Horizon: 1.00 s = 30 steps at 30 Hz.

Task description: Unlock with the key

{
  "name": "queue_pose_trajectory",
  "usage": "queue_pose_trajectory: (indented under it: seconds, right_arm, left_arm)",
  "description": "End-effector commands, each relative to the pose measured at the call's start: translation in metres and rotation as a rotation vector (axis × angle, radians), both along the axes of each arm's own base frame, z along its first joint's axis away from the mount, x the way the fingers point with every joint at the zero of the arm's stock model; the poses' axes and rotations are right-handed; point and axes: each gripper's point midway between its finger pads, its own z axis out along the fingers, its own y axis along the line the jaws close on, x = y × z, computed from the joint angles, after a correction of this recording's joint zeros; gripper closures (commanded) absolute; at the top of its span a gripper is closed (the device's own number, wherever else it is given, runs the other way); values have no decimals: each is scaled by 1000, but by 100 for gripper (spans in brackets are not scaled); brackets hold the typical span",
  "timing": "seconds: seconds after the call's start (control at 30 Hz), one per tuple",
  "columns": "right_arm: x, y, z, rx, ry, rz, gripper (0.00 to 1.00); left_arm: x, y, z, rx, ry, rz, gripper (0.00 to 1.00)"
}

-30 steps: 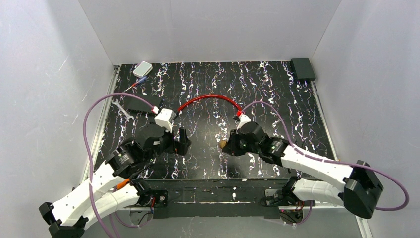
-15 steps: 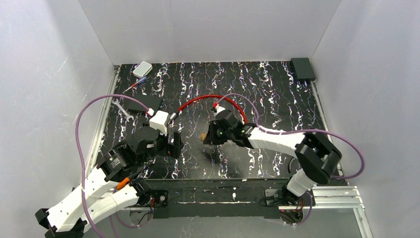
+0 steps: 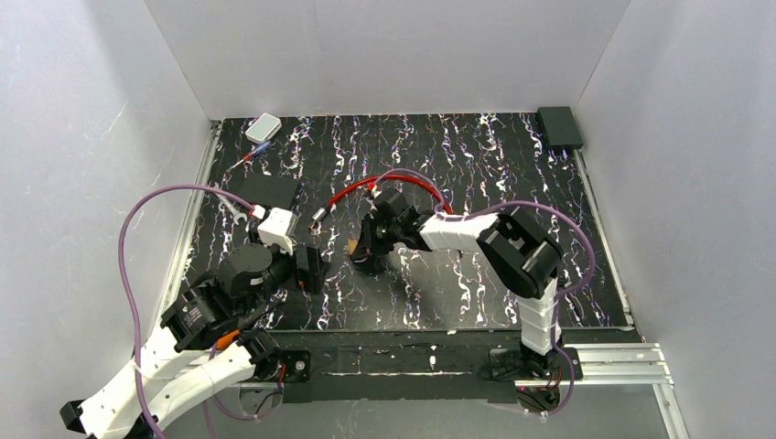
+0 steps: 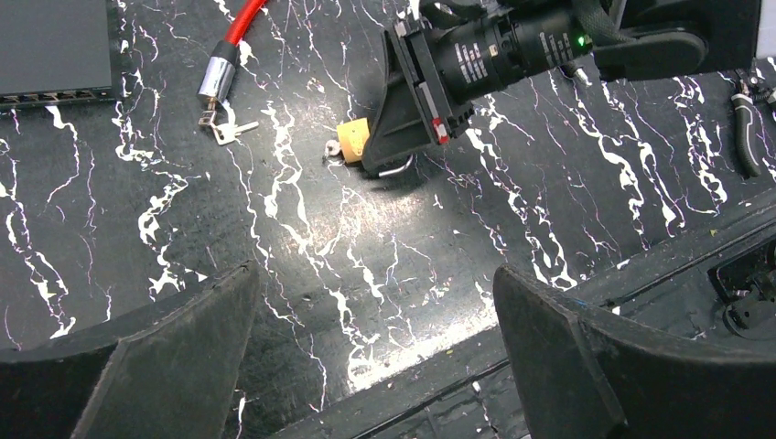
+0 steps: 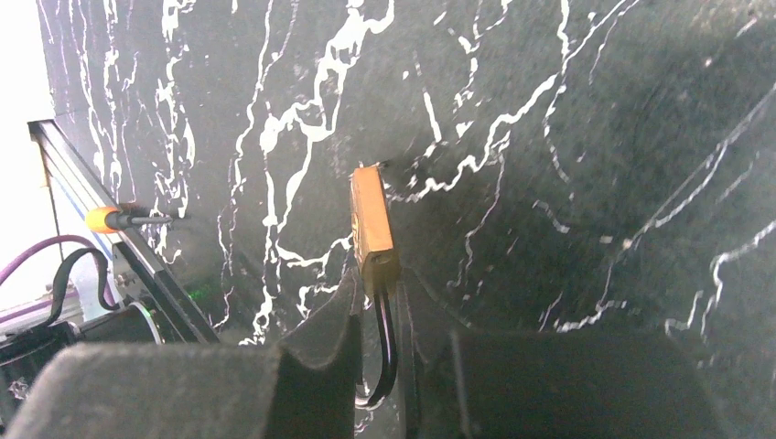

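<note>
A small brass padlock (image 3: 351, 246) hangs just above the mat, with my right gripper (image 3: 363, 249) shut on its shackle end. In the right wrist view the padlock (image 5: 371, 224) sticks out edge-on beyond the fingertips, and its dark shackle (image 5: 384, 352) runs back between the pads. In the left wrist view the padlock (image 4: 352, 141) shows a small silver piece at its free end. I cannot tell if that piece is a key. A small bunch of silver keys (image 4: 225, 132) lies on the mat by the metal end of a red cable (image 4: 218, 75). My left gripper (image 4: 373, 274) is wide open and empty, near-left of the padlock.
A black flat device (image 3: 266, 190) and a wrench (image 3: 226, 203) lie at the left. At the back left are a grey box (image 3: 264, 126) and a screwdriver (image 3: 253, 155), at the back right a black box (image 3: 559, 126). Pliers (image 4: 746, 128) lie right of the arms.
My right arm has swung left across the mat with the padlock, ending close to the left gripper. The left gripper has drawn back a little to the left and stays open.
</note>
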Motion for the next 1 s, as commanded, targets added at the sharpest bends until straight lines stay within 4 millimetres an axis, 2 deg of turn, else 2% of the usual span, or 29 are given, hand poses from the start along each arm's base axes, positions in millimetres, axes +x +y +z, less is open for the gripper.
queue_pose_trajectory:
  seconds: [0.0, 0.1, 0.23, 0.4, 0.53, 0.63, 0.7, 0.8, 0.93, 0.97]
  right_arm:
    - [22, 9, 21, 125, 1, 38, 77]
    - [25, 2, 16, 121, 15, 51, 61]
    - [27, -6, 18, 94, 8, 66, 34]
    - [36, -25, 28, 20, -30, 48, 24]
    - [46, -43, 44, -43, -72, 20, 18]
    - [53, -55, 66, -103, -143, 8, 12]
    - [58, -65, 88, -132, -202, -11, 7]
    - [63, -83, 131, -141, -312, -87, 2]
    - [64, -113, 176, -122, -460, -209, 2]
    - [62, -132, 194, -117, -526, -278, 2]
  left_arm:
    - [3, 2, 0, 14, -17, 5, 2]
    - [3, 3, 1, 13, -24, 9, 2]
    - [3, 3, 2, 8, -29, 11, 2]
    - [3, 2, 1, 10, -26, 6, 2]
    - [3, 2, 2, 7, -35, 0, 2]
    - [3, 2, 3, -3, -49, -2, 2]
    - [3, 1, 3, -8, -58, -9, 2]
    - [4, 2, 4, -12, -71, -2, 2]
    - [5, 6, 5, -17, -89, 12, 2]
    - [5, 8, 5, -23, -100, 23, 2]
